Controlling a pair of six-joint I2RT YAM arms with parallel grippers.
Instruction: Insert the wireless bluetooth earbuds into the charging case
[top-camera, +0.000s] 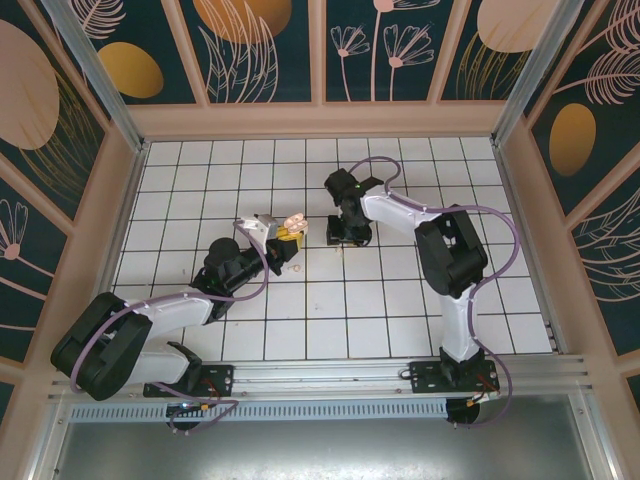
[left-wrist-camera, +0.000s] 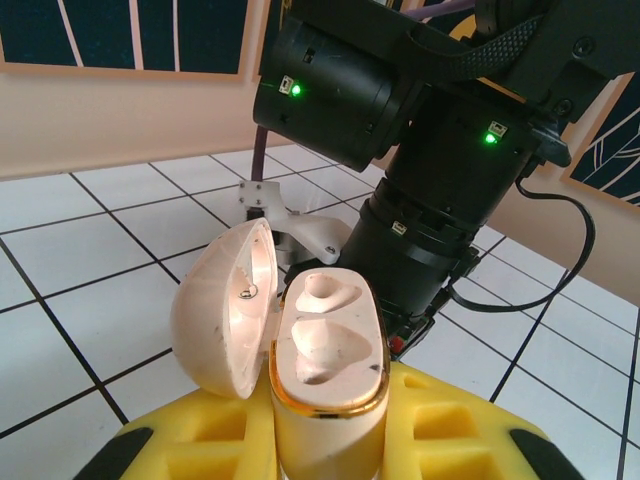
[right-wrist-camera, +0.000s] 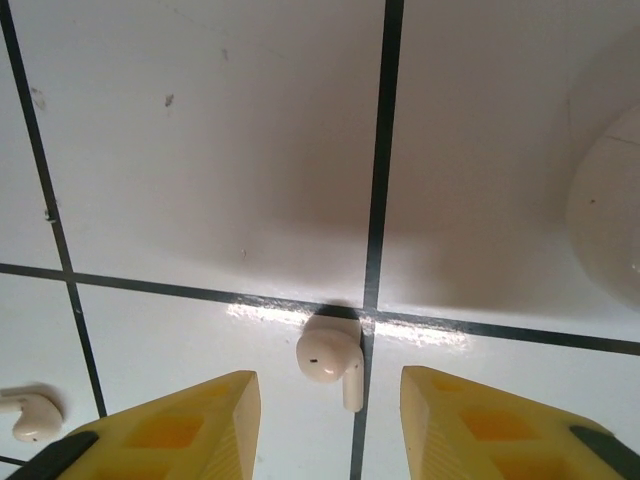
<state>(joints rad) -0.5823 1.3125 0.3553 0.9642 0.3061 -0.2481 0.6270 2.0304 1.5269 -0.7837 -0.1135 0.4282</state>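
Note:
The pinkish-beige charging case stands upright between the yellow fingers of my left gripper, which is shut on it. Its lid hangs open to the left, and both recessed sockets are bare. From above, the case is held over the middle of the table. One pale earbud lies on a tile joint between the fingers of my right gripper. That gripper is open, with a gap on each side of the earbud. A second earbud lies at the lower left.
The right arm's black wrist hangs close behind the case. In the top view my right gripper points down just right of my left gripper. A pale rounded shape sits at the right edge. Wooden walls ring the tiled floor.

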